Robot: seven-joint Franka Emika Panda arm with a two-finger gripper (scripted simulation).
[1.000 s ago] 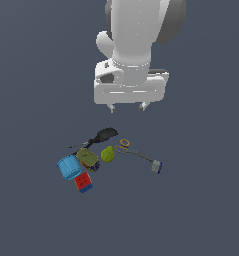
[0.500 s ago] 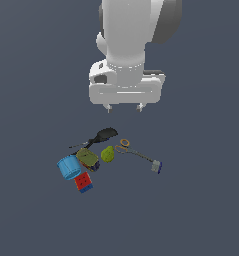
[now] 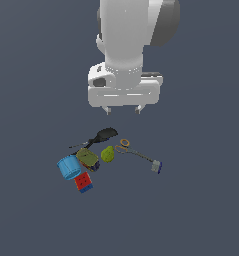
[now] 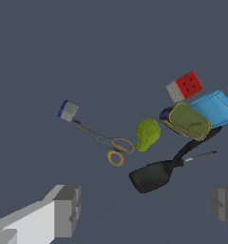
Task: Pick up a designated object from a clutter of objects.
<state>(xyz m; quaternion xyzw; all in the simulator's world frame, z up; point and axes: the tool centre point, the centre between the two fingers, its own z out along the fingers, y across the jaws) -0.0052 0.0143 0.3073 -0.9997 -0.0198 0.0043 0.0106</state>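
Note:
The designated object (image 3: 87,159) (image 4: 188,120) is a small can-like item with an olive-green top and dark blue sides. It lies in the clutter of objects between a blue cup (image 3: 68,167) (image 4: 214,108) and a yellow-green pear shape (image 3: 108,154) (image 4: 147,134). My gripper (image 3: 123,109) (image 4: 146,209) hangs open well above the heap, over the black spatula (image 3: 104,135) (image 4: 156,172), and holds nothing. Its fingers (image 4: 67,210) stand wide apart in the wrist view.
A red cube (image 3: 83,182) (image 4: 184,87) sits beside the cup. Orange-handled scissors (image 3: 124,146) (image 4: 111,147) lie next to the pear, with a grey-blue tool (image 3: 156,166) (image 4: 67,110) at the end of a thin rod. A dark floor lies all around.
The arm has shifted slightly toward the exterior view's left. The heap has not moved.

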